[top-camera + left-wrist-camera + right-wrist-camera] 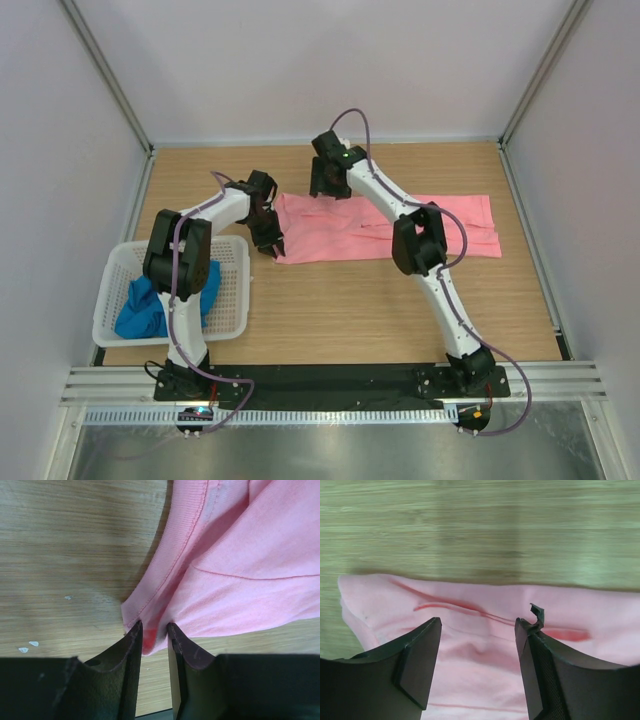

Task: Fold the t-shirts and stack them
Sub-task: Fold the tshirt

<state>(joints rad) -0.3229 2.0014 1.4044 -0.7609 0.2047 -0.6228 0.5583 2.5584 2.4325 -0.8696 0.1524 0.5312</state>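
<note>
The salmon pink t-shirt lies as a long flat strip across the middle of the wooden table. My left gripper is at its near left corner. In the left wrist view this gripper is partly open over the pink fabric, which bunches between the fingertips. My right gripper hovers over the strip's far left edge. Seen from the right wrist, it stands open above the pink cloth, with nothing between its fingers. The bright blue t-shirt sits crumpled in the basket.
A white perforated basket stands at the near left of the table, beside the left arm. White walls enclose the table on three sides. Bare wood lies in front of the pink strip.
</note>
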